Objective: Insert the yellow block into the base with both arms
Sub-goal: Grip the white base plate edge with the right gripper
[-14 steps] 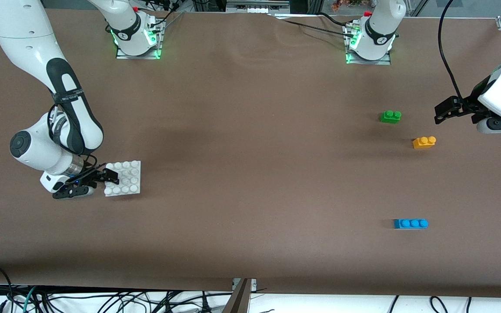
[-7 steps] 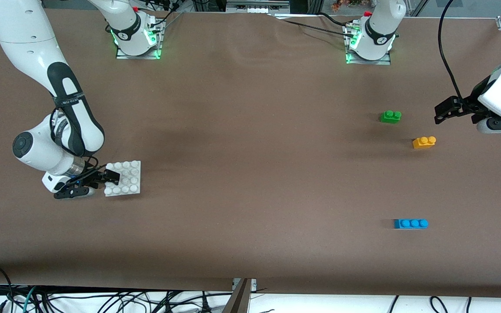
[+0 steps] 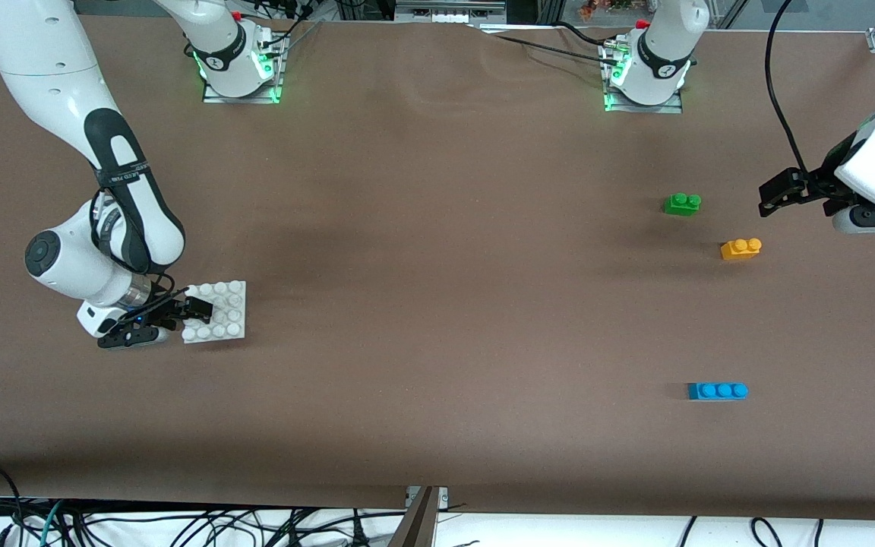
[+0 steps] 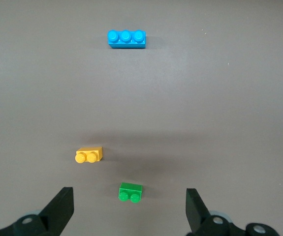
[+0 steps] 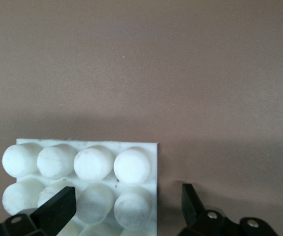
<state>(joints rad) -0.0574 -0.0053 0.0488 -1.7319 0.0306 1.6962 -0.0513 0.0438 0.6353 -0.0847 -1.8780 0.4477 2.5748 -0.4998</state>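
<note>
The yellow block (image 3: 740, 248) lies on the table toward the left arm's end, also in the left wrist view (image 4: 89, 155). My left gripper (image 3: 768, 199) is open and empty, up in the air beside the yellow block; in its wrist view the left gripper (image 4: 129, 211) has its jaws wide apart. The white base (image 3: 217, 310) lies toward the right arm's end, also in the right wrist view (image 5: 82, 169). My right gripper (image 3: 193, 313) is open and low at the base's edge. In its wrist view the right gripper (image 5: 125, 206) has one finger over the studs and the other beside the base.
A green two-stud brick (image 3: 682, 203) lies farther from the front camera than the yellow block. A blue three-stud brick (image 3: 717, 390) lies nearer. Both show in the left wrist view, green (image 4: 131, 192) and blue (image 4: 126, 38). The brown table (image 3: 437, 304) stretches between the base and the bricks.
My right arm has edged its gripper a little farther over the base's edge. The left arm and all the bricks have not moved.
</note>
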